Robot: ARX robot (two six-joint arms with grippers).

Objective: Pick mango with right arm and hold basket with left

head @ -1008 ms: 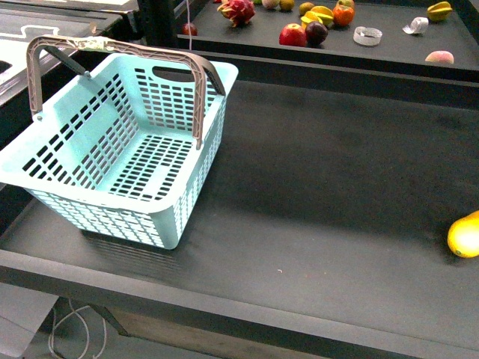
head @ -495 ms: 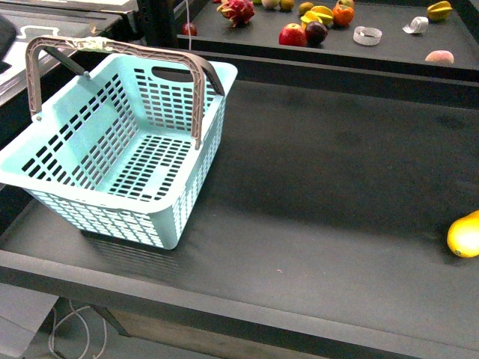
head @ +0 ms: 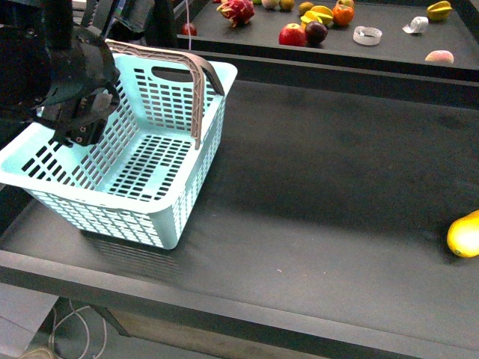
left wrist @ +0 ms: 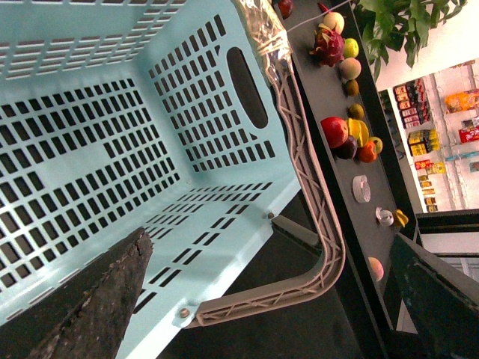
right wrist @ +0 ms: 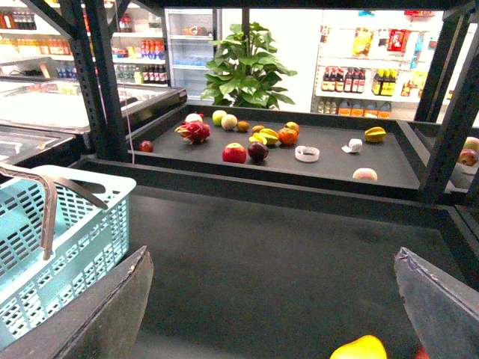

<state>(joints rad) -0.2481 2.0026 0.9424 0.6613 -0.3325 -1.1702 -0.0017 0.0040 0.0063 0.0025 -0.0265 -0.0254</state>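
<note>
**Front view.**
- Item 1: basket [head: 187, 196], light turquoise, slotted and empty. It stood on the left part of the dark counter [head: 337, 187] with both grey-brown handles [head: 199, 97] raised.
- Item 2: left arm [head: 45, 75], black and bulky, hung over the basket's far left part. The state of its grasping end could not be told from here.
- Item 3: mango [head: 464, 235], yellow with an orange blush, lay at the counter's far right edge. It was well apart from the basket and partly cut off by the frame.
- The right arm was not in view.
- A rear shelf [head: 397, 51] carried assorted other fruit.

**Left wrist view.**
- Left pincer [left wrist: 269, 238]: its fingers [left wrist: 90, 299] were spread wide and pinched nothing.
- The basket's slotted inside and one handle showed between them. No contact was visible.

**Right wrist view.**
- Right pincer [right wrist: 273, 254]: spread wide and empty, raised over bare counter.
- The mango was only partly in frame, and the basket stood off to one side.

**Handling notes (judged).**
- Mango: smooth and rounded, so likely to roll or slip. It is probably firm but could bruise. It would be best taken across its narrow middle with moderate pressure.
- Basket: light, stiff plastic. Being empty, it would likely slide on the counter if nudged. It would be best steadied by its rim or by a handle near the pivot.
</note>
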